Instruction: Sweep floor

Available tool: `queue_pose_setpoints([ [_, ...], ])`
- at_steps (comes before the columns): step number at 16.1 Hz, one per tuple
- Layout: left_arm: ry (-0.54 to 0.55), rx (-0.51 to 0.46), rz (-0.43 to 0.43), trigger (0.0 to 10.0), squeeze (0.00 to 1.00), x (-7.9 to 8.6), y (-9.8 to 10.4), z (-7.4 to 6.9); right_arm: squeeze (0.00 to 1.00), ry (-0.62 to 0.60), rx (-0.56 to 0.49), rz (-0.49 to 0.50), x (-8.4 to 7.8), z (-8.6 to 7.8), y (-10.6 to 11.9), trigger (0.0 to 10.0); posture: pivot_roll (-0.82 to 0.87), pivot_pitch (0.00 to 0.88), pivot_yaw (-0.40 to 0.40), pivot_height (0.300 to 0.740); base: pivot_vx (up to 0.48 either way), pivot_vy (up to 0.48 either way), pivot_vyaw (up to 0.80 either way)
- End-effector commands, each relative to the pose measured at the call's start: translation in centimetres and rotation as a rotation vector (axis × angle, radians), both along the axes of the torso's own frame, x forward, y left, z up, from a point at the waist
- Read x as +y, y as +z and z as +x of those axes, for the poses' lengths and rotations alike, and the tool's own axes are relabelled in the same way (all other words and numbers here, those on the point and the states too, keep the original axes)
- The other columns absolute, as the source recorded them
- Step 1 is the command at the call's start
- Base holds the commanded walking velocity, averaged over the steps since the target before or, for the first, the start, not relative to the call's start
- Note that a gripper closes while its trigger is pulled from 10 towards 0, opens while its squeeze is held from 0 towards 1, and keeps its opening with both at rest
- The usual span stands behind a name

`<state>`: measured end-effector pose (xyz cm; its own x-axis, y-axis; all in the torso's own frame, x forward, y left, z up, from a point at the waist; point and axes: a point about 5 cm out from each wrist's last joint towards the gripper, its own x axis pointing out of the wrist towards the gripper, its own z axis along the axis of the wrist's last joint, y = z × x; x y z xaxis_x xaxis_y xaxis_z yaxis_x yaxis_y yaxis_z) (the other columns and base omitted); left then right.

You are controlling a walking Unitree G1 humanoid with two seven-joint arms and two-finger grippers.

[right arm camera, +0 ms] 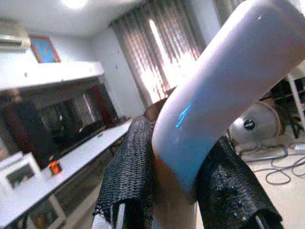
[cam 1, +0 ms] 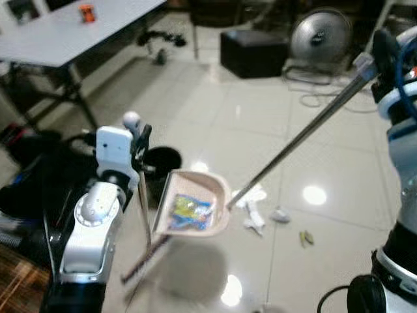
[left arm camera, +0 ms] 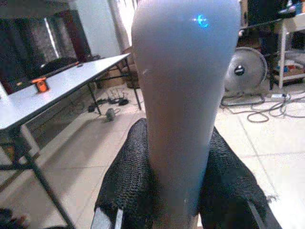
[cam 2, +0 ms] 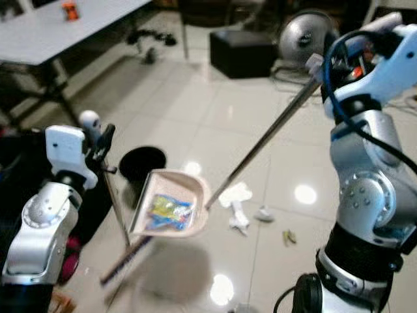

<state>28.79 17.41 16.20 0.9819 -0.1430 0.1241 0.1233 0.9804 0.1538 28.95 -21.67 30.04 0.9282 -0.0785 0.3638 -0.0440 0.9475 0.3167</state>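
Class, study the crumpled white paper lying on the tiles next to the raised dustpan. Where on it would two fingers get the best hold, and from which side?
Probably from above. The white paper lies low on the tiled floor, so a sideways approach would likely slide under nothing. Pinch across its narrower raised fold, fingers straddling it. Both grippers are occupied: the left gripper holds the broom handle, the right gripper holds the dustpan handle.

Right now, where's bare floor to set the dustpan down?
Bare tile lies between the table and black box, and directly below the dustpan. Crowded: bin left of it, paper scraps right, cables by the fan.
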Motion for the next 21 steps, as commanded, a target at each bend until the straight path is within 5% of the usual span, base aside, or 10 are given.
queue_pose_setpoints([
  [1, -0.01, -0.034, -0.006, 10.0, 0.0, -0.4, 0.8, -0.3, 0.0, -0.016, -0.045, -0.007, -0.4, -0.4, 1.2, 10.0, -0.08, 0.013, 0.056, 0.74, 0.446, 0.0, 0.0],
  [13, 0.085, 0.0, 0.015, 10.0, 0.0, 1.1, 0.4, -1.6, 0.0, 0.085, -0.039, 0.069, 1.5, 0.9, 1.5, 10.0, -0.04, 0.013, 0.013, 0.74, 0.446, 0.0, 0.0],
  [21, 0.104, 0.013, 0.029, 10.0, 0.0, 1.7, 0.3, -1.7, 0.0, 0.084, -0.044, 0.106, 1.4, 1.1, 1.7, 10.0, -0.04, 0.009, 0.019, 0.74, 0.447, 0.0, 0.69],
])
